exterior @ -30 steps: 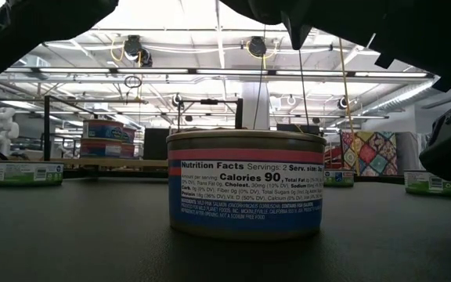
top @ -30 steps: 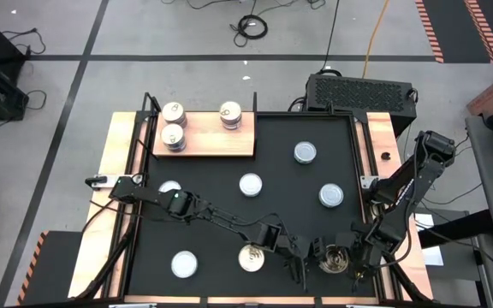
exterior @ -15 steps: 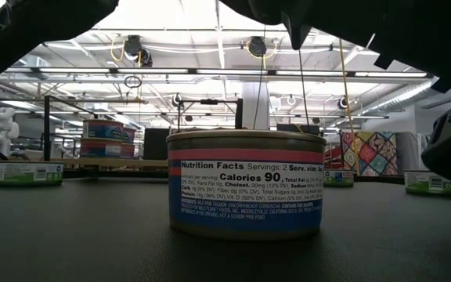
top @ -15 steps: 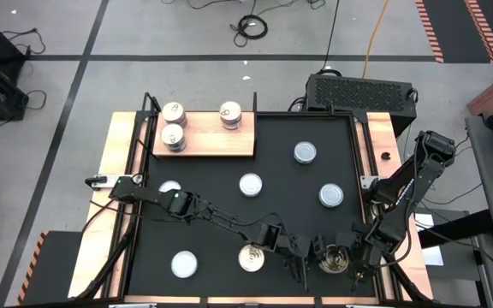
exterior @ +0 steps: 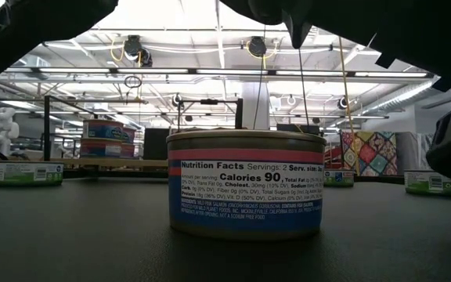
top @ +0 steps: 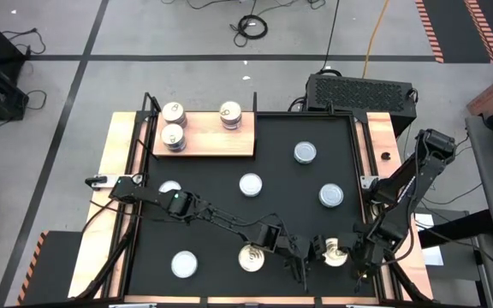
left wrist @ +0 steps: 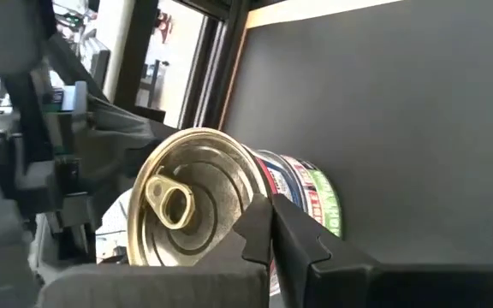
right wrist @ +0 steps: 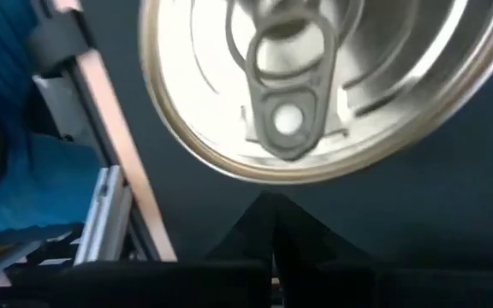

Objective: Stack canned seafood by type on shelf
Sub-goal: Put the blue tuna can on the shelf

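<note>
Silver tins lay scattered over the black mat (top: pixel 229 154) on the desk, while three stacks already sat on the shelf (top: pixel 204 134) at the upper left of the high frame: two (top: pixel 174 125) close together at its left end and one (top: pixel 230 115) apart, apparently grouped by type. At the bottom centre, the left tool (top: pixel 302 261) reached low between two tins. Its fingers (left wrist: pixel 268 235) were pressed together, holding nothing, and their tips rested against the rim of a pull-tab tin (left wrist: pixel 195 214); I judged the closed tips were meant to nudge that tin rather than lift it. The right tool (top: pixel 359 261) sat at the lower right, just beside the same tin (top: pixel 335 251), probably to steady or receive it; its fingers (right wrist: pixel 272 227) met in a point below the lid (right wrist: pixel 315 77), so they looked narrow and empty. Another tin (top: pixel 252 257) stood just left of the left tool, and it filled the centre of the low frame (exterior: pixel 245 184). Five more tins waited on the mat.
</note>
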Robot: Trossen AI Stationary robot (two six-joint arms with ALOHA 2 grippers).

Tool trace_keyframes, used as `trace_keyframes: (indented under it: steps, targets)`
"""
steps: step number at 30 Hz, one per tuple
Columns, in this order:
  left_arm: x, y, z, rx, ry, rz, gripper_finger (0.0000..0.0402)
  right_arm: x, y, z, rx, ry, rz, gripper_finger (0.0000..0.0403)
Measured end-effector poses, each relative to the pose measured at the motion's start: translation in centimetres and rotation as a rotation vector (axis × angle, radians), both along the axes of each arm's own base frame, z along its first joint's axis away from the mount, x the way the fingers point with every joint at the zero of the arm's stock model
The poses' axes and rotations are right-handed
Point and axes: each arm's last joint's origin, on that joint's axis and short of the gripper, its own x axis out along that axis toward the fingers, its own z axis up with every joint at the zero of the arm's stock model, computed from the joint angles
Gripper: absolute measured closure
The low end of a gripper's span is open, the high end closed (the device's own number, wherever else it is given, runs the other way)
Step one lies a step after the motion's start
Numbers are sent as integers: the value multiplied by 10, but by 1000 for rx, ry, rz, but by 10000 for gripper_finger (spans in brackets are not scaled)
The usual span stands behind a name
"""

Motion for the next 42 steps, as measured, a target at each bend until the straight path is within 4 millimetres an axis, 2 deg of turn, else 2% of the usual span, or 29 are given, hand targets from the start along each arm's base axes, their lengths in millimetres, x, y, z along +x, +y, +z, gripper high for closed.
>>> trace_keyframes:
  steps: [12, 16, 22, 25, 28, 34, 42]
  targets:
    - [2, -4, 9, 21, -110, 69, 400, -18, -3, 21, 41, -143, -10, 403]
    - [0, -8, 9, 39, -116, 126, 401, -25, -4, 22, 16, -160, -18, 403]
    - [-5, -19, 8, -17, -101, 215, 401, -30, -3, 21, -5, -162, -14, 403]
    - [-7, -16, 11, -85, -53, 278, 401, -32, -3, 21, -8, -169, -5, 403]
    - [-12, -10, 24, -123, 0, 350, 402, -33, -2, 21, -12, -176, 1, 403]
    - [-27, 3, 70, -206, 26, 548, 401, -37, -1, 21, -33, -228, 11, 403]
    - [-48, 38, 98, -252, 160, 789, 401, -41, 1, 21, -48, -269, 34, 403]
